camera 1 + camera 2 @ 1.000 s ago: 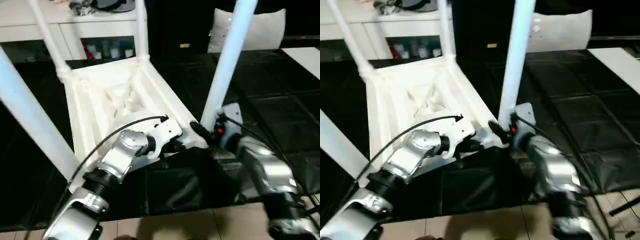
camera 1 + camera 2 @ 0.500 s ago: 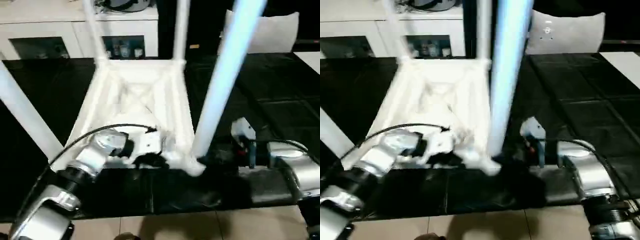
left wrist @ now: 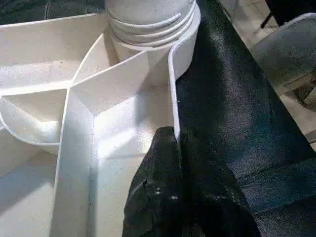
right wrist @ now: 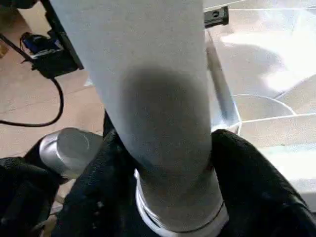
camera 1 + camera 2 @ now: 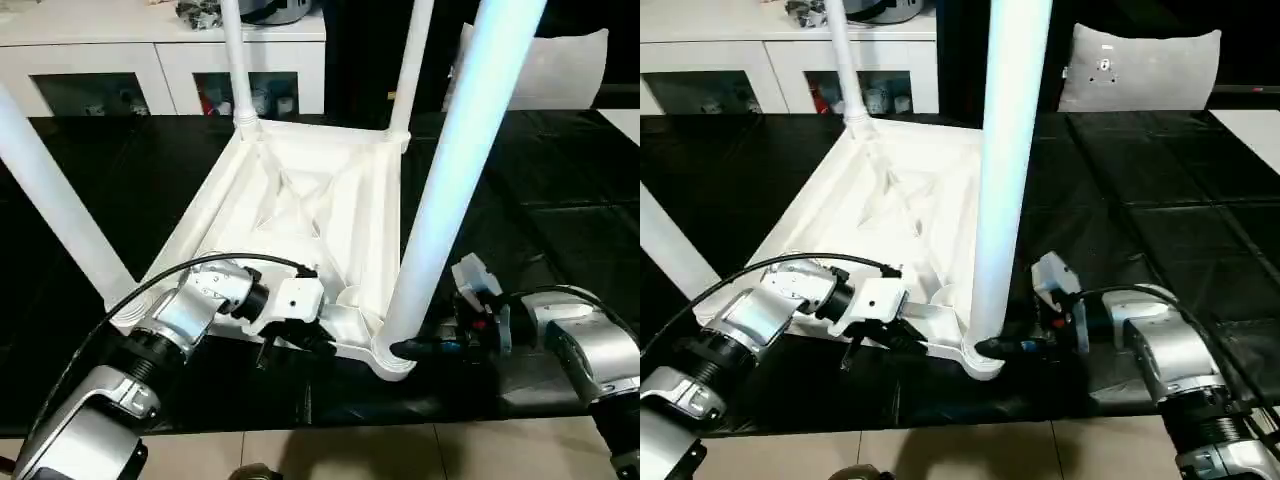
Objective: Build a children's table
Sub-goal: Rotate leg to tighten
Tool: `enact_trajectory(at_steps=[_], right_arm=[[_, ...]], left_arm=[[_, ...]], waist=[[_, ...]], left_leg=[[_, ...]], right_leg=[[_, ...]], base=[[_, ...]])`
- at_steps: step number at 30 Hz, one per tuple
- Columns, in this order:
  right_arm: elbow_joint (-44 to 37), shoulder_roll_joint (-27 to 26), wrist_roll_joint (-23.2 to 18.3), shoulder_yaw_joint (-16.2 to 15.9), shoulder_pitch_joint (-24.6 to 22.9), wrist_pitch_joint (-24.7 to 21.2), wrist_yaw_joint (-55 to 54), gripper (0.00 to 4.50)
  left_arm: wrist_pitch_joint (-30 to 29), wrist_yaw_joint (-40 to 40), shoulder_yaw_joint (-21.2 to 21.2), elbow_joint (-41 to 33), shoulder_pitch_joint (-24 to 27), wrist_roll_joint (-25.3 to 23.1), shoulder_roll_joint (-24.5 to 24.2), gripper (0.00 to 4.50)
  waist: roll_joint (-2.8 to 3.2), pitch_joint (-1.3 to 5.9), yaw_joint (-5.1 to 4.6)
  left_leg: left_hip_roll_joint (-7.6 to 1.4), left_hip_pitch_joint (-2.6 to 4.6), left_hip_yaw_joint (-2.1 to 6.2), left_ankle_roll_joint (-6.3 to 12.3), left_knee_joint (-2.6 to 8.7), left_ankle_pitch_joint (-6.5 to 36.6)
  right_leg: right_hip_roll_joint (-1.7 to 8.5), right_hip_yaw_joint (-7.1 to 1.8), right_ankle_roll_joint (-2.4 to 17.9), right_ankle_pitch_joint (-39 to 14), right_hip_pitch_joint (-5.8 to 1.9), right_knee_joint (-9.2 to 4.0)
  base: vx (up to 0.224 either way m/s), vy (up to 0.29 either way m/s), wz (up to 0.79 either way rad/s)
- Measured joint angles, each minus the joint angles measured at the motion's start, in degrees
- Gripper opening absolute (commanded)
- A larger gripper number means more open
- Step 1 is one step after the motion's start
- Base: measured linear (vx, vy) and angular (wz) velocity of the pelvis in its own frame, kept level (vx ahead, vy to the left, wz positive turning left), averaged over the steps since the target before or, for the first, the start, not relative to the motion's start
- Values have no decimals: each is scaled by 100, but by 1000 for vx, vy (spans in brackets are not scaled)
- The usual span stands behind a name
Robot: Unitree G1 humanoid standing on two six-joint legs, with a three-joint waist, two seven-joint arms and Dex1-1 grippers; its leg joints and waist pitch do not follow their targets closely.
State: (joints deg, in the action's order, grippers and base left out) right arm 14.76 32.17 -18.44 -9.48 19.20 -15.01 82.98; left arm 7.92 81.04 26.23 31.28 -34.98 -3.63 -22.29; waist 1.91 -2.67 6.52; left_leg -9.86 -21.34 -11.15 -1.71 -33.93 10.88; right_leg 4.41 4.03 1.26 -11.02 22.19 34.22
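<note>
1. The white table (image 5: pixel 300 210) lies upside down on a black mat (image 5: pixel 560 220), its ribbed underside facing up and all four legs standing up out of the corner sockets.
2. The near right leg (image 5: pixel 450 180) rises out of the picture's top from its round socket (image 5: pixel 392 358) at the table's front corner, closest to me.
3. The left gripper (image 5: pixel 300 345) is closed on the table's front rim (image 3: pixel 174 89), just beside that socket. In the left wrist view its black fingers (image 3: pixel 163 187) pinch the thin upright wall, one on each side of it.
4. The right gripper (image 5: pixel 415 349) sits at the base of the near right leg. In the right wrist view its two black fingers (image 4: pixel 247 177) stand on either side of the leg, close against it, just above the threaded collar. I cannot tell whether they press on the leg or only bracket it.
5. Behind the table stands a white cabinet (image 5: pixel 160 60) with dark glass doors, and small coloured items show behind the glass.
6. A grey cushion (image 5: pixel 1140 65) leans at the back right. It carries a small pale tag, but nothing on it can be read, and I see no readable writing or brand marks elsewhere.
7. A strip of light tiled floor (image 5: pixel 400 455) runs along the mat's near edge.
</note>
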Motion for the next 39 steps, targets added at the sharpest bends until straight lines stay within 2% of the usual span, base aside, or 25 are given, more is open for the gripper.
enact_trajectory(at_steps=[4,9,11,13,17,21,25,26,28,29,32,33,35,36,39], right_arm=[[-69,1,-7,12,-44,-28,-15,205],[-351,-133,-132,200,-338,-270,-405,202],[-391,-252,-117,289,-377,-390,-808,202],[-367,-502,37,396,-340,-442,-1326,201],[-79,-1098,370,598,-71,-573,-2743,199],[-13,-1515,636,720,110,-745,-3806,198],[153,-2210,911,975,364,-896,-5252,198],[195,-2400,936,1108,388,-881,-5581,231],[227,-2531,937,1193,394,-801,-5888,264],[271,-2592,933,1232,405,-782,-6019,264],[320,-2595,933,1339,381,-687,-6118,307],[284,-2595,931,1343,352,-667,-6109,307],[163,-2390,932,1282,225,-564,-5813,310],[116,-2285,920,1242,159,-512,-5614,333],[26,-1985,698,1231,53,-474,-5007,353]], left_arm=[[-33,25,-6,3,1,44,11,0],[-603,-82,-151,-121,82,163,89,0],[-922,-353,-235,-191,133,130,136,0],[-1256,-665,-332,-285,204,63,180,0],[-1955,-1553,-545,-383,221,-131,504,0],[-2505,-2220,-697,-446,214,-232,859,0],[-2938,-3158,-814,-401,112,-469,1338,0],[-2971,-3394,-819,-393,111,-538,1480,0],[-2995,-3597,-817,-393,109,-606,1624,0],[-2995,-3634,-792,-396,109,-614,1694,0],[-2944,-3607,-712,-415,109,-604,1780,0],[-2934,-3557,-703,-432,109,-597,1776,0],[-2860,-3491,-641,-456,108,-553,1740,0],[-2798,-3436,-632,-460,108,-504,1698,0],[-2637,-3224,-629,-466,108,-437,1560,0]], waist=[[1,0,3],[5,3,-1],[4,3,-39],[4,2,-123],[-11,-4,-456],[-22,-3,-592],[-37,-6,-688],[-38,-5,-703],[-38,-5,-711],[-38,-4,-698],[-31,-1,-613],[-31,-1,-594],[-27,0,-534],[-24,2,-488],[-18,3,-445]], left_leg=[[0,1,0,0,0,0],[0,14,-4,-1,0,-1],[0,41,-8,-3,-3,-2],[-1,58,-8,-14,-2,-9],[0,91,2,-23,-1,-15],[1,100,8,-23,1,-15],[3,98,7,-23,0,-14],[3,94,7,-22,0,-14],[5,88,7,-17,4,-9],[7,82,7,-13,9,-6],[17,69,4,-2,13,7],[17,67,4,-7,13,16],[14,53,8,-11,19,20],[11,45,8,-11,23,20],[4,27,7,-11,31,19]], right_leg=[[0,0,0,0,0,1],[0,-3,2,1,-8,4],[1,-6,4,3,-25,11],[1,-8,-21,-12,-31,16],[4,1,-24,-13,-31,-4],[4,6,-24,-13,-26,-26],[4,3,-24,-13,-15,-35],[4,3,-24,-13,-15,-42],[4,1,-23,-13,-14,-56],[3,1,-22,-12,-14,-65],[3,-12,-2,28,-15,-71],[3,-13,-6,52,-14,-75],[3,-6,14,70,-4,-75],[2,-3,13,69,3,-75],[-5,2,11,68,27,-73]], base=[[0,0,0],[0,0,0],[0,0,0],[0,0,0],[0,0,0],[0,0,0],[0,0,0],[0,0,0],[0,0,0],[0,0,0],[0,0,0],[0,0,0],[0,0,0],[0,0,0],[0,0,0]])
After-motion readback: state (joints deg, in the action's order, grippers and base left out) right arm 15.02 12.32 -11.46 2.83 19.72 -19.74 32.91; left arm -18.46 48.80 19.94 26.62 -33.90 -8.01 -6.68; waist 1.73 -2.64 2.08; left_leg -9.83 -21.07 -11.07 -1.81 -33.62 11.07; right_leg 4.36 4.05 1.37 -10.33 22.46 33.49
